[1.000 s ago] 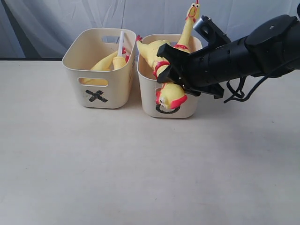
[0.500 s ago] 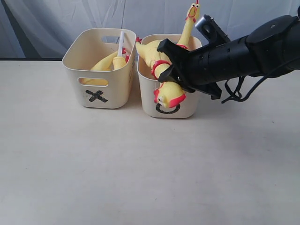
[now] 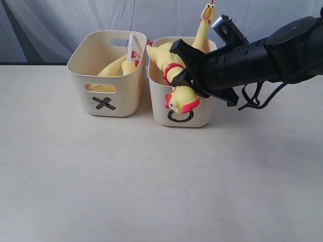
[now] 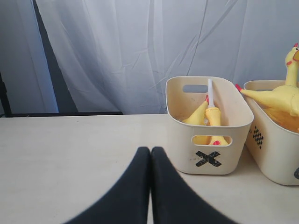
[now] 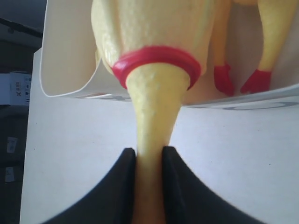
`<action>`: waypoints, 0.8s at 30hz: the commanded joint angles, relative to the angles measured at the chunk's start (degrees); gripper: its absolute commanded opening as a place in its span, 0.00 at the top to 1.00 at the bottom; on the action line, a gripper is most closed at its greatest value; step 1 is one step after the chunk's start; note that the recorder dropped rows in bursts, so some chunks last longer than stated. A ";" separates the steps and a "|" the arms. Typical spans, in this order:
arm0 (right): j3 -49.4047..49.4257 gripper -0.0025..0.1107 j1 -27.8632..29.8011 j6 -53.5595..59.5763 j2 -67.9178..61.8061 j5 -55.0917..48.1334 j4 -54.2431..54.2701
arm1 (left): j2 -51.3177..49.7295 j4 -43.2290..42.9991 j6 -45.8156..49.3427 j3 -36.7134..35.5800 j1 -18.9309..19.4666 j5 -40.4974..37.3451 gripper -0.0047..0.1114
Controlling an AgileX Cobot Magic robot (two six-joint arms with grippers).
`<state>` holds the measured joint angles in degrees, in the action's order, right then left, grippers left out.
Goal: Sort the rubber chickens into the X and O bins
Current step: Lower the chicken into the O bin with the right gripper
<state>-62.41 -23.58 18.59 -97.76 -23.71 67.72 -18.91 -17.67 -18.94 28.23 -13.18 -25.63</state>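
Clamping a rubber chicken (image 3: 164,55) by the neck, the right claw (image 5: 148,154) holds it draped over the O bin (image 3: 204,113) front rim, head outside; dropping it inside looks next, while the left claw (image 4: 150,156) sits closed, empty.

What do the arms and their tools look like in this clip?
The right arm is a thick matte black tube with loose black cables looping beneath. Right tool and left tool both have smooth black fingers that taper to rounded tips. No markings show.
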 commanded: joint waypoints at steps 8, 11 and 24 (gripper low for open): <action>-0.17 0.99 0.22 0.91 3.73 3.52 -0.14 | 0.29 0.08 0.10 -0.21 -0.14 0.27 0.96; -0.17 0.99 0.22 0.91 5.20 3.75 -0.25 | 0.29 0.08 0.10 -0.21 -0.14 0.27 0.96; -0.17 0.99 0.22 -5.73 6.67 1.60 -13.49 | 0.29 0.08 0.10 -0.21 -0.14 0.27 0.96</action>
<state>-62.41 -23.58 15.86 -91.84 -22.73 58.87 -18.91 -17.67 -18.83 28.23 -13.18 -25.63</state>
